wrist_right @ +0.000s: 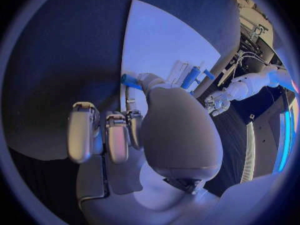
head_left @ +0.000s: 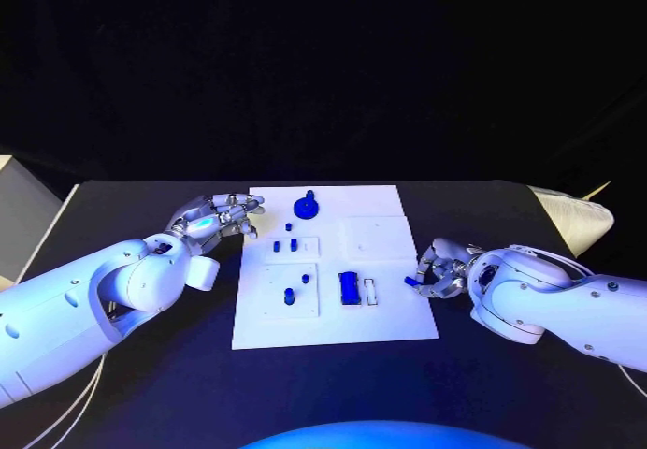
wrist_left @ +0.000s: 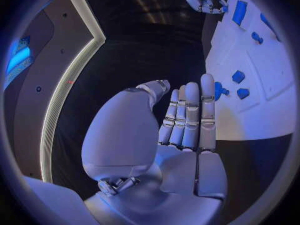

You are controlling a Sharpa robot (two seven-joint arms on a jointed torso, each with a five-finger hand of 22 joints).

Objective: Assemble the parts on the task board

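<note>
The white task board (head_left: 391, 323) lies in the middle of the black table. On it are a blue knob-shaped part (head_left: 306, 206) at the far end, several small blue parts (head_left: 286, 246) on the left side, and a long blue block (head_left: 348, 286) near the middle. My right hand (head_left: 439, 267) hovers at the board's right edge and pinches a small blue part (head_left: 411, 280) (wrist_right: 130, 80) between thumb and a finger. My left hand (head_left: 222, 217) is at the board's far left edge, fingers straight and side by side (wrist_left: 187, 115), holding nothing. The board (wrist_left: 262, 115) lies just beyond its fingertips.
Raised white square plates (head_left: 378, 236) sit on the board. A white object (head_left: 582, 217) lies at the table's far right corner and a pale box (head_left: 21, 220) stands off the left edge. Bare black table (head_left: 539, 393) stretches in front of the board.
</note>
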